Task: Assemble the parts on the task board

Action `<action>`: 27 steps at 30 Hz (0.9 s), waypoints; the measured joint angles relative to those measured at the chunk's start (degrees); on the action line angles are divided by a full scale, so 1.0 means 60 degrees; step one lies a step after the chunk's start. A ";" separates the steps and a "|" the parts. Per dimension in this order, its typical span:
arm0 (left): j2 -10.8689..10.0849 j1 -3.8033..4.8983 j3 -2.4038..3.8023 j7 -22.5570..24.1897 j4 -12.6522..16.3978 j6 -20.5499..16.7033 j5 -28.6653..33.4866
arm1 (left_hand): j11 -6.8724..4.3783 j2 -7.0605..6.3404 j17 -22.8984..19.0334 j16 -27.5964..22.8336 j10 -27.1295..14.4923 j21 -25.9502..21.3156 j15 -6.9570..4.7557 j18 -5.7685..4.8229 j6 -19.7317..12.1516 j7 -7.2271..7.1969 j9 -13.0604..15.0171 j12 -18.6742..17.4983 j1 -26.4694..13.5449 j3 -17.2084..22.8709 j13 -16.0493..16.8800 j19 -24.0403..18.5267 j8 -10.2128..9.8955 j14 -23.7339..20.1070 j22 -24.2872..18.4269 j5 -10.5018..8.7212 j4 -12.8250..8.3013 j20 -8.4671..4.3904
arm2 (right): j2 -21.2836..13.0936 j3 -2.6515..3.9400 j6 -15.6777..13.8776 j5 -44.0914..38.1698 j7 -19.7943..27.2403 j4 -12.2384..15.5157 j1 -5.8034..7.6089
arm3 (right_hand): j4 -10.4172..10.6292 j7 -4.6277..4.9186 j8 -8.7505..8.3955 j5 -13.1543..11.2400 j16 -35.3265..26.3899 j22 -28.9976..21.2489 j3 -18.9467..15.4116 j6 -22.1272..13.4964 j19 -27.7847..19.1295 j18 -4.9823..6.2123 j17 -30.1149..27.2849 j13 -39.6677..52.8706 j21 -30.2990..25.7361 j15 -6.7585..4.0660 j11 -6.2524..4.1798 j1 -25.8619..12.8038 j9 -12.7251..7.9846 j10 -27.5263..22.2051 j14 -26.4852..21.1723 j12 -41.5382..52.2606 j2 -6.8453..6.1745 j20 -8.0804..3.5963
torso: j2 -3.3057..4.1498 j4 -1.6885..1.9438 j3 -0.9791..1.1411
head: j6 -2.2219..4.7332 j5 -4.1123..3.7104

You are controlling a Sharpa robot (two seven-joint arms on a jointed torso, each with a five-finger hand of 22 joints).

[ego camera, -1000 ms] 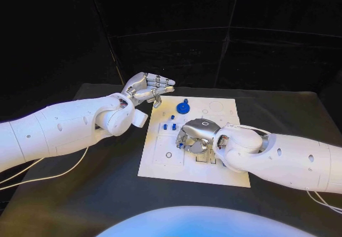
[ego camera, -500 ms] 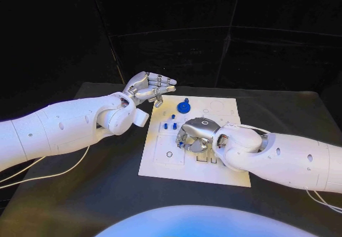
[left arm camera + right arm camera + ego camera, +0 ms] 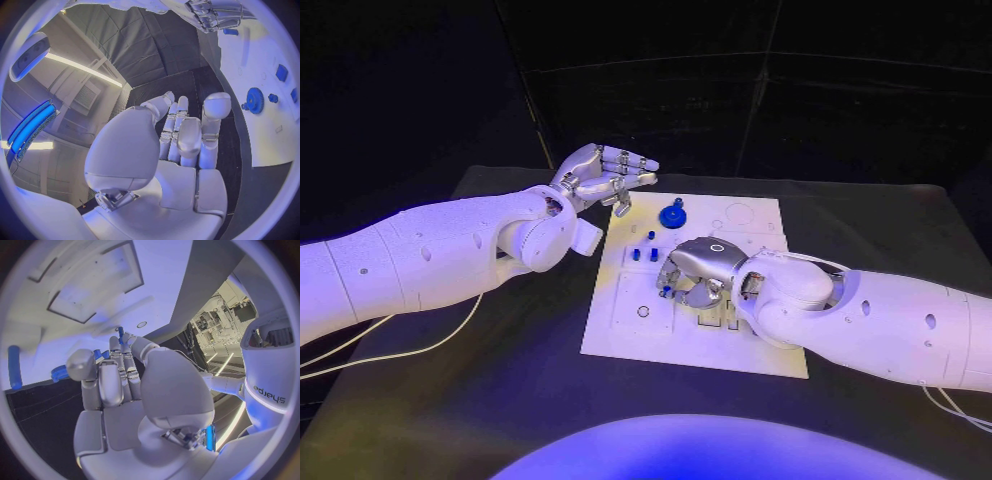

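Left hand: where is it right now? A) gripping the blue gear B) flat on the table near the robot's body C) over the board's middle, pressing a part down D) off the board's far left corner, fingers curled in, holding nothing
D: in the head view the left hand sits beyond the far left corner of the board, fingers curled and holding nothing, while the blue gear lies apart on the board.

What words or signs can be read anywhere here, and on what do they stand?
"sharpa", seen mirrored or turned, on the robot's white arm in the right wrist view.
The task board carries thin printed outlines, circles and rectangles; any lettering on it is too small to read.
Nothing else legible.
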 measured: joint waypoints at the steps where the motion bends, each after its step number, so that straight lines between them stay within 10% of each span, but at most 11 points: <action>1: 0.0002 0.0000 0.0000 -0.0001 -0.0001 0.0001 0.0000 | 0.0000 0.0000 0.0000 0.0000 0.0000 0.0000 0.0000 0.0000 0.0000 0.0000 0.0000 0.0000 0.0000 0.0000 0.0000 0.0000 0.0000 0.0000 0.0000 0.0000 0.0000 0.0000 | 0.0000 0.0000 -0.0010 -0.0001 0.0001 0.0000 0.0000 | 0.0000 0.0000 0.0000 0.0000 0.0000 0.0000 0.0000 0.0000 0.0000 -0.0001 0.0000 0.0000 0.0000 0.0000 0.0000 0.0000 0.0000 0.0000 0.0000 0.0000 0.0000 0.0000 | 0.0000 0.0000 0.0001 | -0.0001 0.0000; 27: 0.0054 0.0000 0.0000 -0.0033 -0.0031 0.0047 0.0003 | 0.0000 0.0000 0.0001 0.0000 0.0000 0.0000 0.0000 0.0000 0.0000 0.0000 0.0000 0.0000 0.0000 0.0000 0.0007 0.0000 0.0000 0.0000 0.0002 0.0000 0.0000 0.0000 | 0.0193 0.0001 -0.0056 -0.0007 0.0021 -0.0225 -0.0017 | 0.0000 0.0000 0.0000 0.0000 -0.0005 0.0001 0.0000 0.0000 0.0000 -0.0001 0.0000 0.0000 0.0000 0.0000 0.0000 0.0000 0.0000 0.0000 0.0000 0.0000 0.0000 0.0000 | 0.0005 0.0001 -0.0003 | -0.0060 0.0045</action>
